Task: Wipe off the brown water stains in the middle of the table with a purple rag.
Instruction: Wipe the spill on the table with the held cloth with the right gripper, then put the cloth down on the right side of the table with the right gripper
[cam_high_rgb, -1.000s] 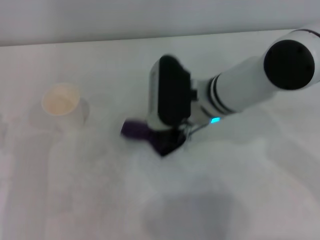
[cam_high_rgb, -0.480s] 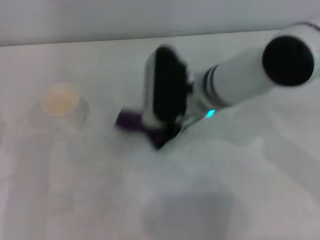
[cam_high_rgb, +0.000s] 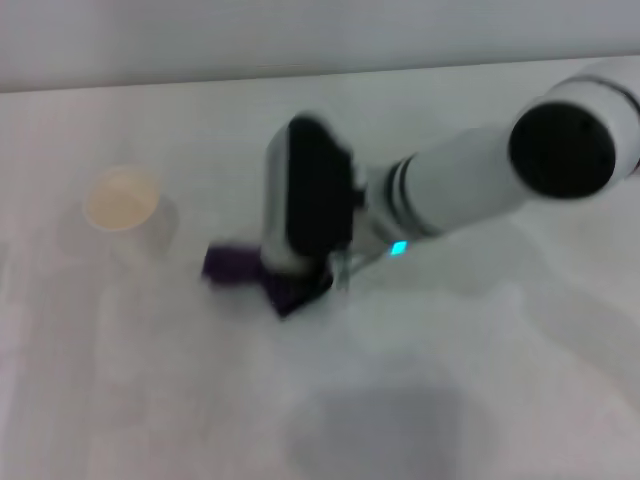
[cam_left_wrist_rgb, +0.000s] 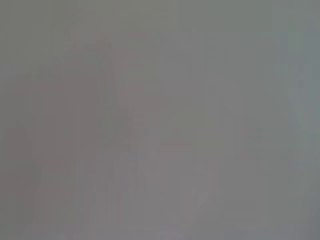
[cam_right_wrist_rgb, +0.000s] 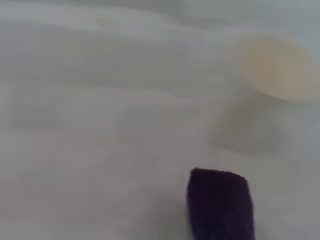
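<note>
My right arm reaches in from the right, and its black wrist block covers the middle of the white table (cam_high_rgb: 150, 380). My right gripper (cam_high_rgb: 292, 284) sits under that block, low on the tabletop, holding the purple rag (cam_high_rgb: 230, 264). The rag sticks out to the left and below the block. The rag's dark purple end also shows in the right wrist view (cam_right_wrist_rgb: 219, 202), lying on the table. No brown water stains show in any view. The left gripper is out of view; the left wrist view shows only a blank grey surface.
A pale cream cup (cam_high_rgb: 122, 199) stands on the table left of the rag, a short gap away. It also shows in the right wrist view (cam_right_wrist_rgb: 275, 67). The table's far edge meets a grey wall.
My right arm has slid leftward across the table, dragging the purple rag with it toward the cup. The cup has not moved.
</note>
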